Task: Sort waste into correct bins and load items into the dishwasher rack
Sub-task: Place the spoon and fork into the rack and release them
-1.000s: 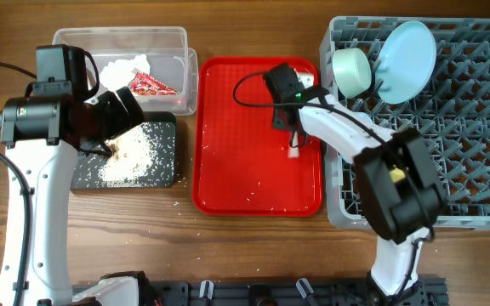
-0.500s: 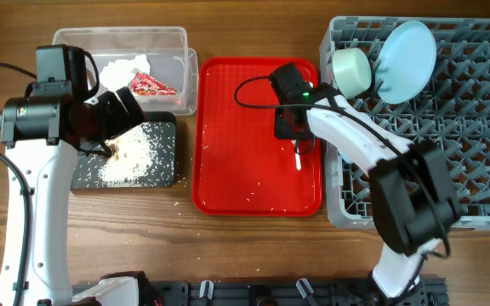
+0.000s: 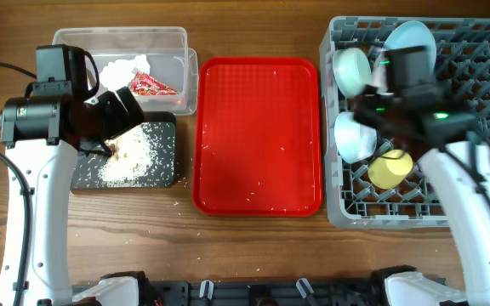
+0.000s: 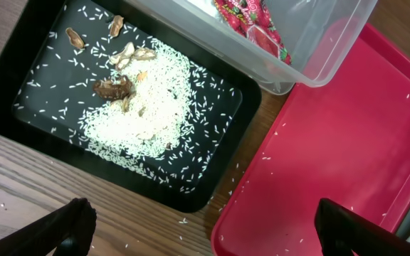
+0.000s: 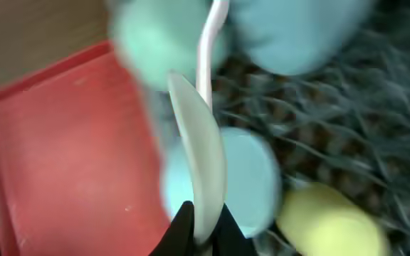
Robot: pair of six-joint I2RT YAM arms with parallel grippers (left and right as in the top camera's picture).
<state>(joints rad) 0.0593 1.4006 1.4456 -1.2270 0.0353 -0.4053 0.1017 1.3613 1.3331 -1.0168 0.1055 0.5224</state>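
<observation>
Wooden table (image 3: 253, 246) lies under everything; the left gripper (image 4: 205, 226) hangs with its jaws spread wide and nothing in them; just below and ahead of those jaws sits the black tub (image 4: 45, 99), with white rice grains (image 4: 141, 124) and brown food bits (image 4: 112, 87) in it; further ahead is the clear tub (image 4: 312, 53), with the red wrapper (image 4: 251, 21) and the white tissue (image 3: 130, 66) inside; the red tray (image 4: 347, 142) lies under one jaw, with a few grains on it. The right gripper (image 5: 201, 226) is above the grey rack (image 3: 475, 170); its jaws pinch the white spoon (image 5: 199, 163) by one end, and the spoon sticks out ahead of them; this view is blurry; one blue bowl (image 5: 251, 178) is just behind the spoon; the yellow cup (image 5: 326, 220) is right of the jaws; the other bowl (image 5: 155, 39) and the blue plate (image 5: 297, 35) are further ahead.
</observation>
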